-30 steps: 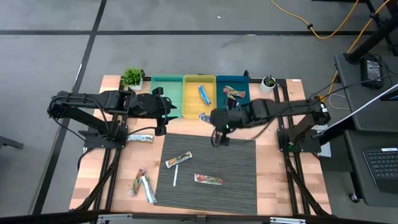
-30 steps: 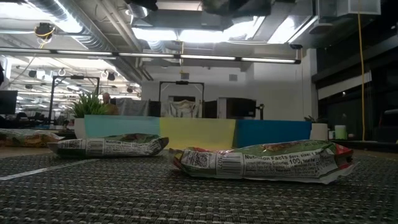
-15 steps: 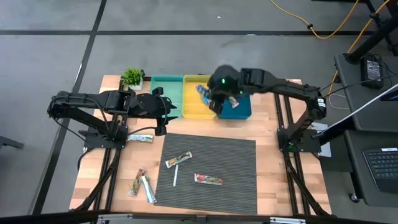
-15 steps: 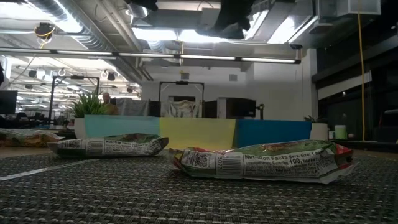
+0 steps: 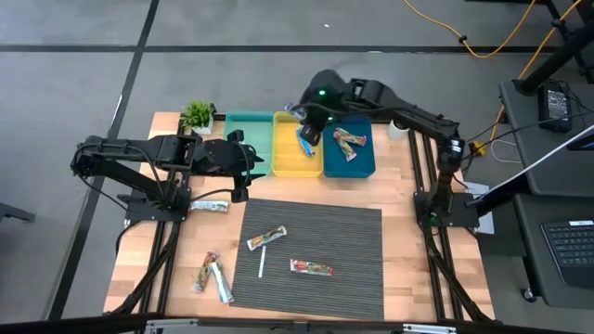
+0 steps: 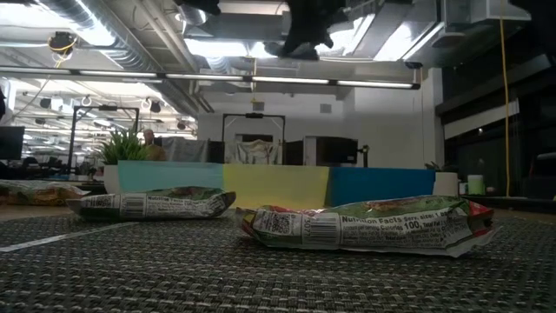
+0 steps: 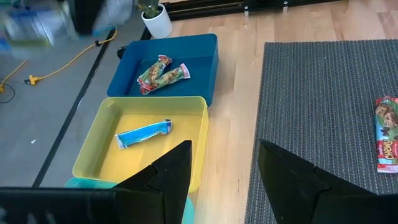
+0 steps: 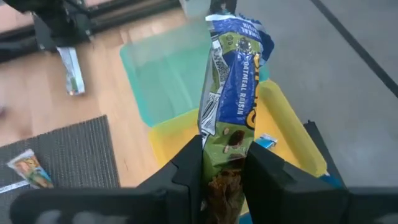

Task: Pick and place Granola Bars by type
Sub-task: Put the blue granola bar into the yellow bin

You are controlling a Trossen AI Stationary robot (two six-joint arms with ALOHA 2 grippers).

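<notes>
High view, right hand (image 5: 309, 123): held above the yellow tray (image 5: 297, 145) at upper centre of the frame; a blue-wrapped bar (image 5: 306, 139) is seen just below it, though held bar and tray bar cannot be told apart here.
High view, trays: three rectangular bins are set side by side, the teal tray (image 5: 247, 141) leftmost, the yellow one in the middle, the blue tray (image 5: 350, 149) rightmost with two multicoloured bars (image 5: 347, 141) inside.
High view, surface (image 5: 410, 251): pale wood planks are partly covered by a dark ribbed mat (image 5: 345, 250); on the mat lie two crinkled multicoloured bars (image 5: 265, 237) (image 5: 311, 268) and a thin white stick (image 5: 261, 263).
High view, left side: one bar (image 5: 210, 206) lies on bare wood beside the left arm, and two more bars (image 5: 212, 276) lie at lower left of the mat.
High view, left hand (image 5: 245, 174): parked at the mat's upper left corner.
Low view: the mat's coarse weave fills the foreground; a glossy bar (image 6: 363, 225) with printed nutrition text lies right of centre.
Left wrist view: the left hand's two dark fingers (image 7: 171, 177) are spread apart and grasp nothing; a flat blue bar (image 7: 143, 133) lies in the yellow tray.
Right wrist view: a blue-and-green wrapped bar (image 8: 231, 106) is pinched upright between the right hand's clenched fingers (image 8: 188, 168), above the yellow and teal trays.
</notes>
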